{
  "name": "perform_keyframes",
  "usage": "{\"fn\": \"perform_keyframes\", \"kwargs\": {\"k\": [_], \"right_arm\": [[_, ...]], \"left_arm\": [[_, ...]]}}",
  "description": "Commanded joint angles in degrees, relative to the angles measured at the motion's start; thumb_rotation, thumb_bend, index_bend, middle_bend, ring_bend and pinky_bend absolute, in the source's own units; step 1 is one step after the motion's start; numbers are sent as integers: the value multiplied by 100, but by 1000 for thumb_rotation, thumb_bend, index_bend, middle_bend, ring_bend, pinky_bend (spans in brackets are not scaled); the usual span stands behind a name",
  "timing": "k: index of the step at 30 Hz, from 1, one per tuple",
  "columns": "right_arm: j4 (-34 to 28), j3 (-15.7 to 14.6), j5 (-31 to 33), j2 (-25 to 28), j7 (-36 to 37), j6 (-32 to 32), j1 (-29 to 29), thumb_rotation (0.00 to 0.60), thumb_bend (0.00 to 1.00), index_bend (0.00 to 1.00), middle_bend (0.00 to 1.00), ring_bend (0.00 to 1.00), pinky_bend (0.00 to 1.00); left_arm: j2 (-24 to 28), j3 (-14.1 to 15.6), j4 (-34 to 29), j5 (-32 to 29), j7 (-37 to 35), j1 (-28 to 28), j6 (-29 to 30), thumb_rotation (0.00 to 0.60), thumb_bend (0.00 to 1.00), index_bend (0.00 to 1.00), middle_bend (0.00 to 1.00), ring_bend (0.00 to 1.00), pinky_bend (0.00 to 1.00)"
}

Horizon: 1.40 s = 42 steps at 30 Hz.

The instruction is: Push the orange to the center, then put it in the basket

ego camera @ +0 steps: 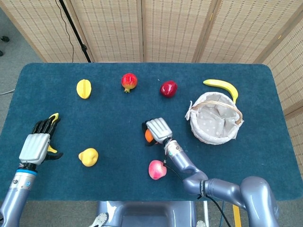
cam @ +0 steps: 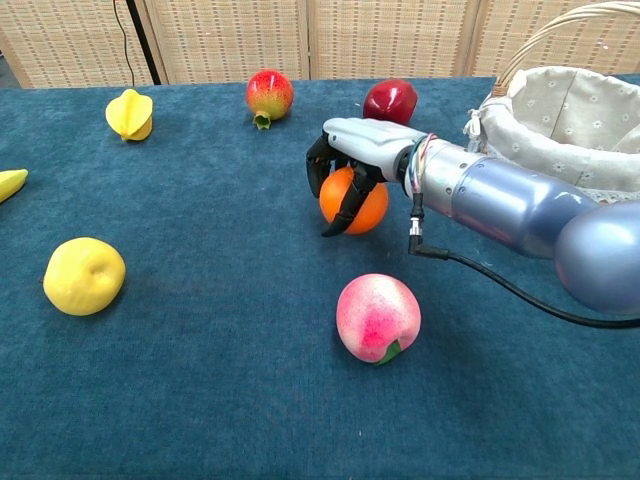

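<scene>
Right hand (cam: 352, 160) curls its fingers (cam: 340, 212) down over the orange (cam: 355, 200), gripping it on the blue table (cam: 200, 350) mid-table, with the peach (cam: 378, 317) just in front. Off to its right stands the basket (ego camera: 215, 118), well apart, while the left hand (ego camera: 37, 143) hovers spread and empty at the table's far left edge.

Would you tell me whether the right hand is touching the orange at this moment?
Touching. In the chest view, the right hand lies over the top of the orange, with its dark fingers curled down against the fruit's front and no gap visible.
</scene>
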Motion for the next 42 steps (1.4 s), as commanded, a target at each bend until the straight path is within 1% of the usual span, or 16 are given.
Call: {"fn": "perform_keyframes", "kwargs": {"k": [1,7,10,15,21,24,33,38,42], "right_arm": [[-357,-31,-10,247,-298,178,-87,600,114,729,563,678,733],[-1318,-5,-9,843,-703,485,-255,600,114,728,563,678,733],[-1917,34,-66,1231,-942,731,-353,600,114,728,563,678,733],[-2443,77,35,1639,-1184,828,-415,600,113,728,563,678,733],[-2617,176,283,1995,-1160,762,-445,600,114,728,563,678,733],[-2722,167,350,2201,-1181,778,-493,600,114,728,563,678,733],[-3136,17,335,2745,-1141,928,-739,600,114,728,563,678,733],[-3427,-93,176,3057,-1103,1114,-927,600,114,729,563,678,733],[-3540,-155,65,3305,-984,1173,-1055,600,114,729,563,678,733]], "left_arm": [[-7,1,23,-12,4,4,-6,600,0,0,0,0,44],[-23,-12,65,-51,-6,0,-35,600,0,0,0,0,44],[-36,-21,75,-53,-15,-10,-55,600,0,0,0,0,44],[-40,-22,80,-42,-25,-17,-77,600,0,0,0,0,44],[-19,-33,84,-62,-41,-14,-87,600,0,0,0,0,44],[-18,-42,98,-91,-43,-23,-110,600,0,0,0,0,44],[-37,-54,139,-157,-63,-50,-186,600,0,0,0,0,44],[-36,-54,152,-182,-60,-61,-213,600,0,0,0,0,44],[-32,-41,153,-183,-73,-61,-234,600,0,0,0,0,44]]}}
